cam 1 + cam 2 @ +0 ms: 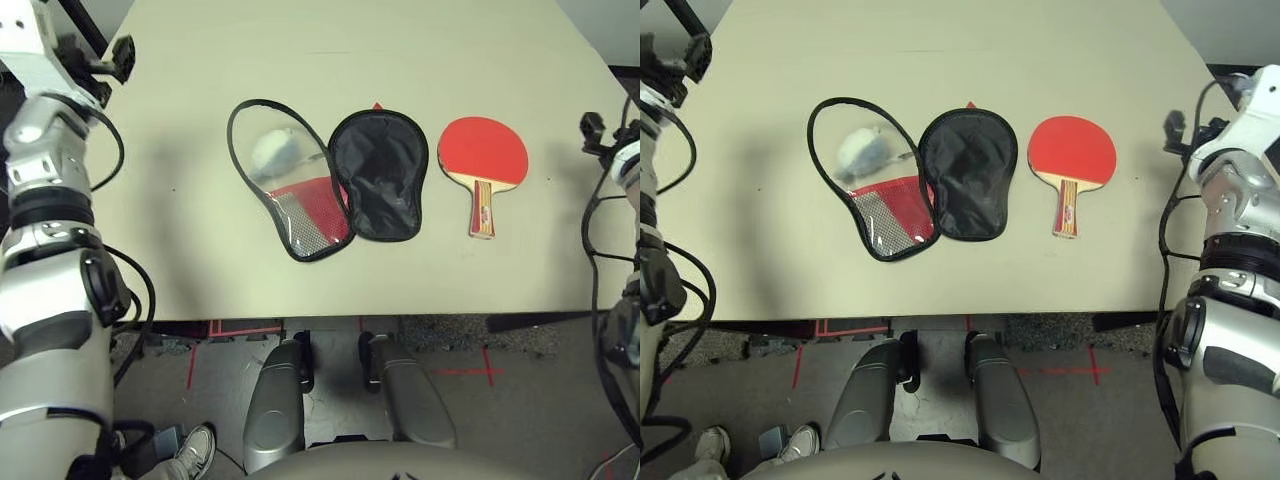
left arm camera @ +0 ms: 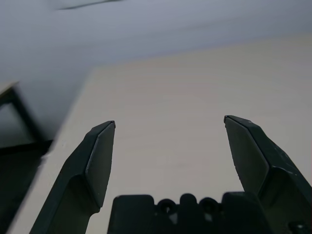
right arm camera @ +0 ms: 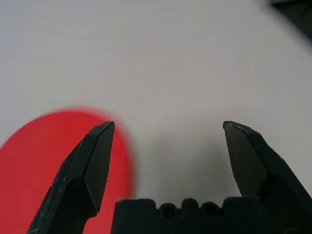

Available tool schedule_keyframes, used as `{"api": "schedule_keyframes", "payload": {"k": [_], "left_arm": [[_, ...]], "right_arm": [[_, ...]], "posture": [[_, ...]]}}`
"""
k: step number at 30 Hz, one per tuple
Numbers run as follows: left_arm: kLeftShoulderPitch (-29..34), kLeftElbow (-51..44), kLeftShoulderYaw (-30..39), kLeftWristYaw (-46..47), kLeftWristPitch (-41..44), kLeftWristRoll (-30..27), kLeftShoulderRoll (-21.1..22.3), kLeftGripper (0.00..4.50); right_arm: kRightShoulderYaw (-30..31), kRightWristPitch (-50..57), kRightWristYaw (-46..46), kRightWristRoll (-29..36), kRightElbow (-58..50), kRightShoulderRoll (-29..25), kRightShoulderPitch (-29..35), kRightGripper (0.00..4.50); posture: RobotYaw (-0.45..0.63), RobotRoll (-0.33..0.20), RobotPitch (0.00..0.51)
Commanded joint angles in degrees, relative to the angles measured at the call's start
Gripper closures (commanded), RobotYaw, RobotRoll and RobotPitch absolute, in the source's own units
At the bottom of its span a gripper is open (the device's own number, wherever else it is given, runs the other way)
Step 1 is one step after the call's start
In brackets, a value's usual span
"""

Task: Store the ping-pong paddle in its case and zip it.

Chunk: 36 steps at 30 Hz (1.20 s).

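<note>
Left gripper (image 2: 168, 129): released, fingers spread above the table's (image 1: 180, 260) far left corner.
Case (image 1: 330, 185): unzipped flat (black lining up), mid-table.
Paddle (image 1: 484, 160): just right of case, handle toward front edge.
Right gripper (image 3: 168, 129): released, beside the paddle's red face.

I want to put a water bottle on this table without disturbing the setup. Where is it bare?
The table is bare along the far edge, the near edge, and the wide left part beside the case. The middle is crowded: the open case and the ping-pong paddle lie close together, with only a narrow strip between them.
</note>
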Motion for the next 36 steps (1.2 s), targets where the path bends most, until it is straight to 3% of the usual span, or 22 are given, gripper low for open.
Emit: {"api": "schedule_keyframes", "payload": {"k": [1,6,11,16,23,32,36], "left_arm": [[-1.3,-0.3,-2.4,-5.8,3.9,-0.1,-2.4,0.0],[0.7,-7.7,-6.8,-14.2,9.4,-1.0,-8.5,0.0],[5.7,-18.1,-10.3,-18.1,16.4,-2.0,-13.2,0.0],[11.1,-26.5,-14.6,-20.0,21.9,-2.6,-17.7,0.0],[13.8,-28.5,-19.6,-22.1,25.3,-2.2,-22.8,0.0],[15.5,-34.3,-22.6,-23.5,29.7,-3.4,-25.5,0.0],[15.8,-35.4,-22.6,-23.2,30.3,-3.4,-25.7,0.0]], "right_arm": [[-0.5,16.4,-3.7,2.1,-10.8,3.1,2.1,0.06],[-0.3,31.4,-6.1,1.1,-20.3,8.6,1.1,0.06],[0.1,36.7,-5.7,-0.6,-22.2,10.5,-1.0,0.06],[1.7,37.1,-5.0,-2.1,-21.1,11.9,-2.0,0.06],[4.7,37.3,-4.2,-4.0,-19.2,14.6,-2.8,0.06],[4.9,36.8,-4.6,-7.6,-16.8,16.4,-1.4,0.06],[5.3,35.6,-4.5,-9.2,-15.5,16.6,-1.3,0.94]], "posture": [[-0.06,0.0,0.199],[-0.06,0.0,0.199],[-0.07,0.0,0.203],[-0.06,0.0,0.217],[-0.06,0.0,0.23],[-0.06,0.0,0.238],[-0.06,0.0,0.238]]}}
